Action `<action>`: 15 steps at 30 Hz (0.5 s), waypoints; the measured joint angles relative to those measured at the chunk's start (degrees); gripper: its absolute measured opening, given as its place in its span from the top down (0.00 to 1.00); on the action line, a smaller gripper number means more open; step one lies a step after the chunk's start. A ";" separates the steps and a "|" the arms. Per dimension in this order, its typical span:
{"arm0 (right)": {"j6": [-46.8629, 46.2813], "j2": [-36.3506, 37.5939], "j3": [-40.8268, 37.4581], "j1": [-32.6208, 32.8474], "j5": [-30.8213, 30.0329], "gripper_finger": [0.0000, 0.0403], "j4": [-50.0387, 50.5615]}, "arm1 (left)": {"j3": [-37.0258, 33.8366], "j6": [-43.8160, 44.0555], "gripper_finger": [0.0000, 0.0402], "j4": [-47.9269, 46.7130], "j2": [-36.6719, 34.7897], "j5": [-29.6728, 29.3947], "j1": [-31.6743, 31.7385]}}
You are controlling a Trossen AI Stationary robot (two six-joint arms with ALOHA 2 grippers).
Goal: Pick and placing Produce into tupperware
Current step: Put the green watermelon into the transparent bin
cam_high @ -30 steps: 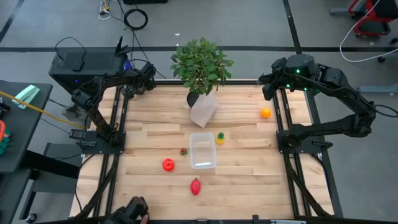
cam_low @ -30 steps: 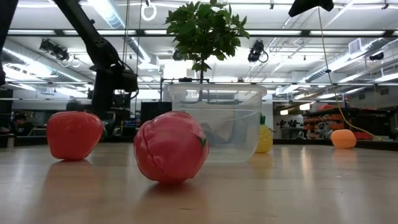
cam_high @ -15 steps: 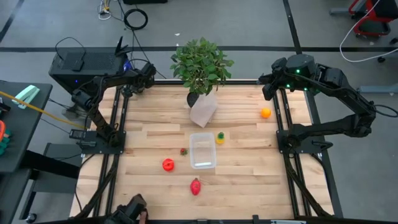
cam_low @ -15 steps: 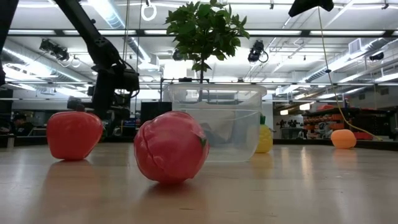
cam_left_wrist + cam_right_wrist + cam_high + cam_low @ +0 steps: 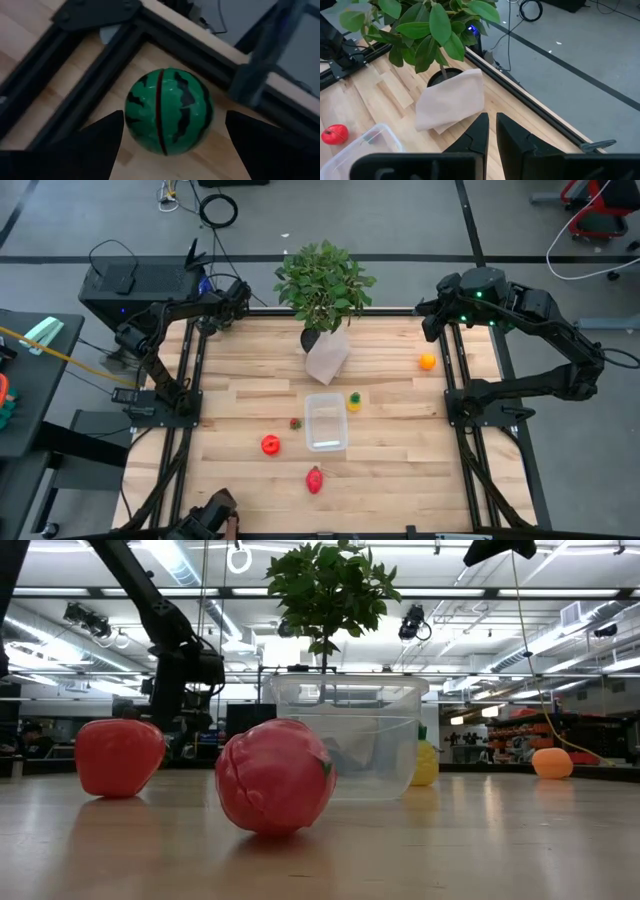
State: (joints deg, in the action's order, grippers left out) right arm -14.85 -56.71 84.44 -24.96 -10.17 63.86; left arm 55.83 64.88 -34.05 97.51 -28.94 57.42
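Striped green watermelon [image 5: 169,112], red seam line

From overhead you can barely see the striped green ball [image 5: 169,111]; the left gripper [image 5: 222,312] covers that far corner of the tabletop [image 5: 400,470]. In the left wrist view the ball is soft and blurred, and the fingers [image 5: 85,145] are cut off by the picture's edge. From table height the tub [image 5: 345,735] hides little of the yellow piece [image 5: 426,762]. The small red piece [image 5: 295,423] beside the tub is too tiny for you to identify.
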 joint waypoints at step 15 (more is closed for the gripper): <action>0.00 0.00 0.00 0.01 0.00 0.89 0.00 | 0.01 2.06 0.12 0.45 0.00 0.93 0.73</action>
State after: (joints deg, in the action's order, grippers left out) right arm -14.85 -56.71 84.44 -24.95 -10.17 63.85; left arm 55.84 66.94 -33.60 97.51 -28.02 58.15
